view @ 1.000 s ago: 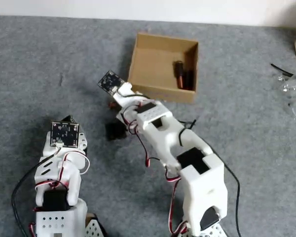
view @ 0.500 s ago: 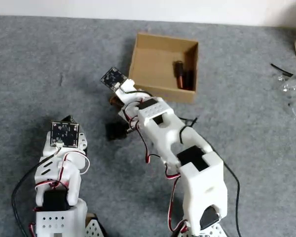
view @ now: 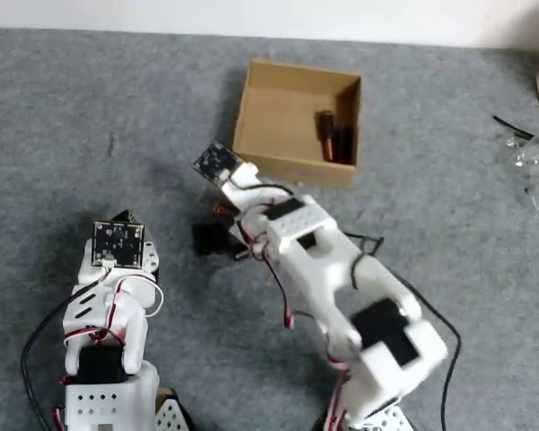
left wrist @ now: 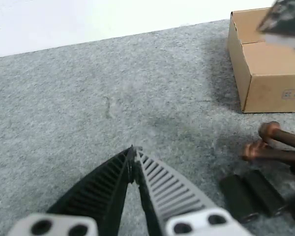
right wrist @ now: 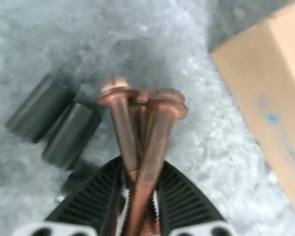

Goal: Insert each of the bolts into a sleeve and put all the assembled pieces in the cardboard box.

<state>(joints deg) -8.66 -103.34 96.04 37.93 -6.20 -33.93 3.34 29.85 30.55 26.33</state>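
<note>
Here the right gripper (right wrist: 137, 206) pinches several stiff copper-coloured metal bolts (right wrist: 119, 118) by their shanks. They look heavy and slippery, so a single one is best gripped mid-shank. In the high view they sit left of centre, beside the black cylindrical sleeves (view: 211, 239). The left gripper (left wrist: 134, 164) is closed and empty.

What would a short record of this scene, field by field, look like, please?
Left gripper: shut, empty, over the carpet
Right gripper: shut on bolts, their heads pointing away from it
Sleeves: three, side by side on the carpet next to the bolts
Box: open, holds two assembled pieces
Left to do: these bolts are not yet in sleeves
</note>
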